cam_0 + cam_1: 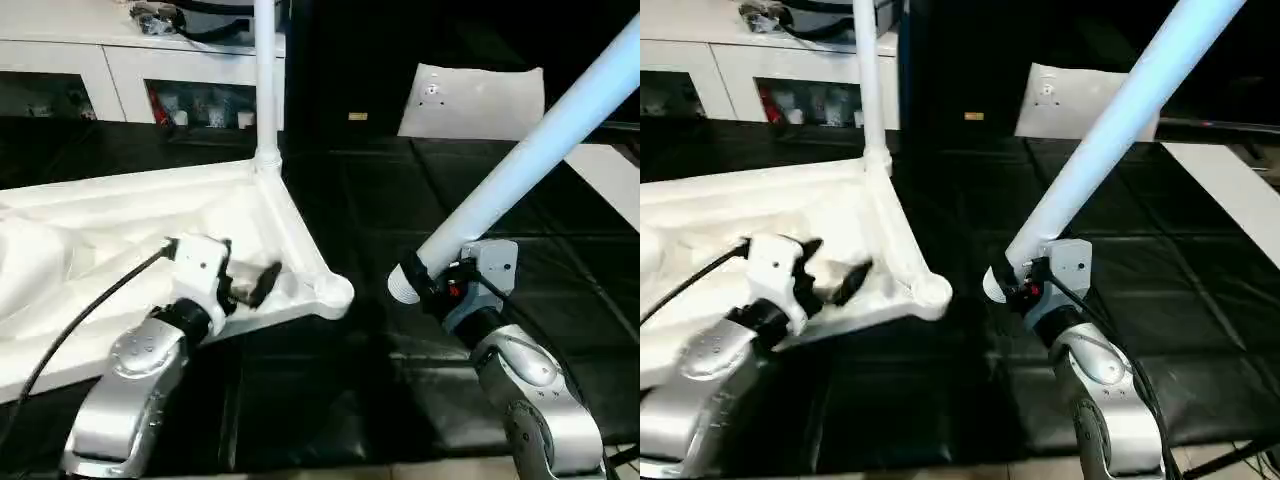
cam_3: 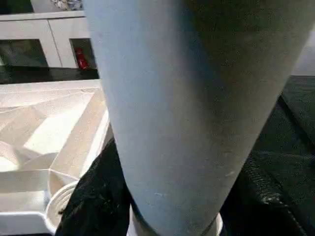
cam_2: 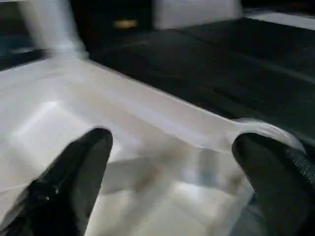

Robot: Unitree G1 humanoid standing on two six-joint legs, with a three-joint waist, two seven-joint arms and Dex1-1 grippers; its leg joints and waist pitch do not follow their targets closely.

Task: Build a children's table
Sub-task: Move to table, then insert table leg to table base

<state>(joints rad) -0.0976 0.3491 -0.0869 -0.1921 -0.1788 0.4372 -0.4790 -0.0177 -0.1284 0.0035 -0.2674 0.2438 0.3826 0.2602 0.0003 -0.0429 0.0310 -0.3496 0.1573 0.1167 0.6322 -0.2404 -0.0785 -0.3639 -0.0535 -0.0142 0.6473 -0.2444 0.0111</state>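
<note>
The white tabletop [image 1: 110,240] lies upside down on the left, ribs up. One white leg [image 1: 266,90] stands upright in its far corner socket. The near corner socket [image 1: 335,293] holds nothing. My left gripper [image 1: 255,283] hovers open over the tabletop's underside just inside that near corner, its black fingers [image 3: 78,172] spread wide with nothing between them. To the right of the near corner, my right gripper [image 1: 435,280] is shut on the thick end of a second leg [image 1: 540,150]. This leg tilts up and away to the right, its butt end apart from the socket.
The work lies on a black padded surface [image 1: 380,360]. A white pillow-like block [image 1: 475,100] rests at the back, and a flat white strip [image 1: 610,175] lies at the far right. A white cabinet [image 1: 120,70] with glass doors stands behind the table.
</note>
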